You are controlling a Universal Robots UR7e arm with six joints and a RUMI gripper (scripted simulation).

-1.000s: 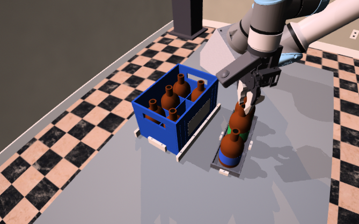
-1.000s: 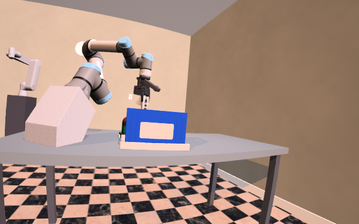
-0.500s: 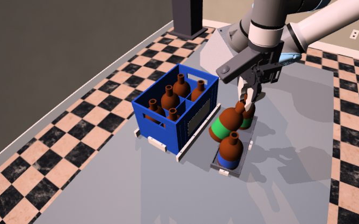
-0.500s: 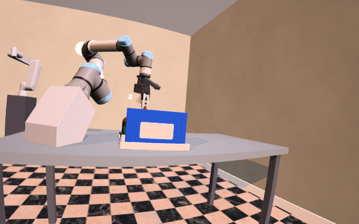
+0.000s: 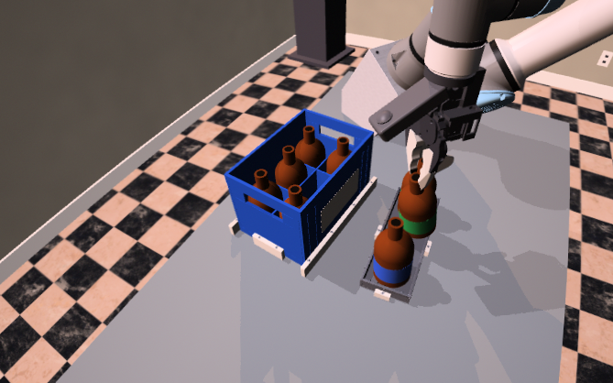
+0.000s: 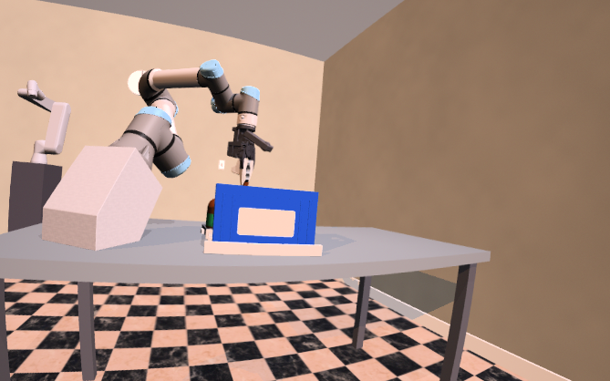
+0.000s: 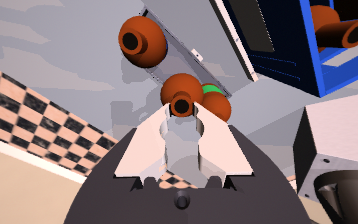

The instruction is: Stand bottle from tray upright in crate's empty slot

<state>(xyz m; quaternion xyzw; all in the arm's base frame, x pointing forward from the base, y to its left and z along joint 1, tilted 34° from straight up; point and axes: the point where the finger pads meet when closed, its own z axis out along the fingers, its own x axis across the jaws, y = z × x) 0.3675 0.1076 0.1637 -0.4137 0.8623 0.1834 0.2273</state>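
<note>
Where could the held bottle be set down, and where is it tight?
The claw grips the green-banded bottle by its neck. One crate slot, at the corner nearest the tray, stands empty. Bare table lies in front of crate and tray. It is crowded beside the blue-banded bottle and among the five crated bottles.

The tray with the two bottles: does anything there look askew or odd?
Yes. The green-banded bottle, gripped at its neck by the gripper, looks slightly tilted above the tray, while the blue-banded bottle stands upright.

High oblique top view, low side exterior view, close downward wrist view; blue crate (image 5: 299, 218) in all.
</note>
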